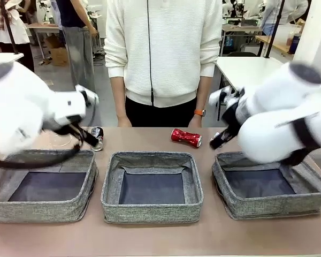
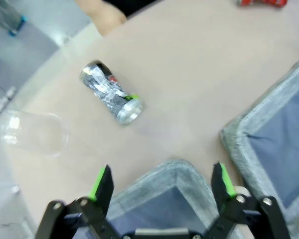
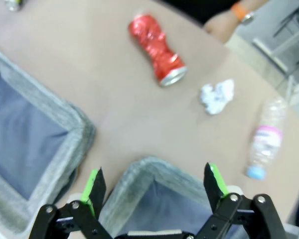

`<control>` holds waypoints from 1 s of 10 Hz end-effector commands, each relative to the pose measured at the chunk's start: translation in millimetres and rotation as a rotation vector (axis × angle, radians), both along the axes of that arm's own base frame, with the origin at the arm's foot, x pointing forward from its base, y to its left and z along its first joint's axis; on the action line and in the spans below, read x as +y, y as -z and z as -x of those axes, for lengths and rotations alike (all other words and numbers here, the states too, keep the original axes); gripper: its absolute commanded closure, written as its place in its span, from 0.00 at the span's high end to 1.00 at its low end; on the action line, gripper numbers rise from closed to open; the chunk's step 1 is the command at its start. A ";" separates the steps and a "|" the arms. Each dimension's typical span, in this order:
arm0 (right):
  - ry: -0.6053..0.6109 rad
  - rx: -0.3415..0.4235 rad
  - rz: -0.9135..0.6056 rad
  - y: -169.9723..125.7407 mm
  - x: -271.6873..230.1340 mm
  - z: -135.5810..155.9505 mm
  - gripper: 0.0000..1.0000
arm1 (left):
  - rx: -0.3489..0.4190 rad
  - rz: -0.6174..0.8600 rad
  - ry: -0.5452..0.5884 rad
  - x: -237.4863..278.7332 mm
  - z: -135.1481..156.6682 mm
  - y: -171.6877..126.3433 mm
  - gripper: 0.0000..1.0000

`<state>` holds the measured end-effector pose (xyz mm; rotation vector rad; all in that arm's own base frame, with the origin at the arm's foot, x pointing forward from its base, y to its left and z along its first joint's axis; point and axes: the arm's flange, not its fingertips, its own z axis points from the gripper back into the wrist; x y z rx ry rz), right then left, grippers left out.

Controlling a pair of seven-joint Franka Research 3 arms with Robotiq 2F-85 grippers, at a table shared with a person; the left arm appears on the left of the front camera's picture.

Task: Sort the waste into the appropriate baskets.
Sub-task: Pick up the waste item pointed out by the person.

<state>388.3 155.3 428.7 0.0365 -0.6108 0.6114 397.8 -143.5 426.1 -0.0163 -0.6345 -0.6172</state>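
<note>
Three grey woven baskets stand in a row: left [image 1: 40,210], middle [image 1: 151,211], right [image 1: 267,206], all showing bare dark bottoms. Behind them on the table lie a crushed dark can [image 1: 97,137] and a crushed red can [image 1: 186,137]. My left gripper [image 2: 162,179] hangs open over the left basket's far corner [image 2: 182,172], with the dark can [image 2: 111,93] and a clear cup [image 2: 32,132] beyond it. My right gripper [image 3: 154,180] is open above the right basket's corner [image 3: 147,172]. Past it lie the red can [image 3: 157,47], a white paper ball [image 3: 218,96] and a clear bottle [image 3: 263,144].
A person in a white top stands at the far side, hands resting near the table edge [image 2: 107,15], an orange watch [image 3: 238,10] on one wrist. The middle basket's rim [image 3: 72,127] lies left of my right gripper. Open tabletop separates baskets and litter.
</note>
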 end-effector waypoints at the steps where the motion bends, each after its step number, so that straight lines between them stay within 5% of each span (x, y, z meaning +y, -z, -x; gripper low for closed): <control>1: 0.077 -0.129 -0.094 -123.8 -29.5 63.0 1.00 | -0.107 -0.021 -0.011 38.0 78.9 -110.1 1.00; 3: 0.164 -0.200 -0.082 -143.2 -38.9 102.6 1.00 | -0.085 -0.080 -0.108 35.3 103.4 -123.8 1.00; 4: 0.058 -0.143 -0.089 -118.8 -25.7 51.1 1.00 | -0.112 0.002 -0.016 26.5 48.4 -111.5 1.00; 5: 0.094 -0.197 -0.113 -154.9 -37.4 81.6 1.00 | -0.126 -0.022 -0.045 37.6 77.9 -141.3 1.00; 7: 0.098 -0.114 -0.351 -158.7 -69.7 94.9 1.00 | 0.086 0.300 0.068 86.0 53.6 -138.9 1.00; 8: 0.158 -0.074 -0.535 -164.5 -99.0 113.1 1.00 | 0.255 0.530 0.098 137.2 49.6 -142.2 1.00; 9: 0.377 0.182 -0.772 -173.1 -147.7 127.4 1.00 | 0.394 0.827 0.131 206.2 50.8 -135.3 1.00; 10: 0.479 0.220 -1.057 -158.9 -217.6 136.8 1.00 | 0.381 1.040 0.075 257.5 58.7 -113.0 1.00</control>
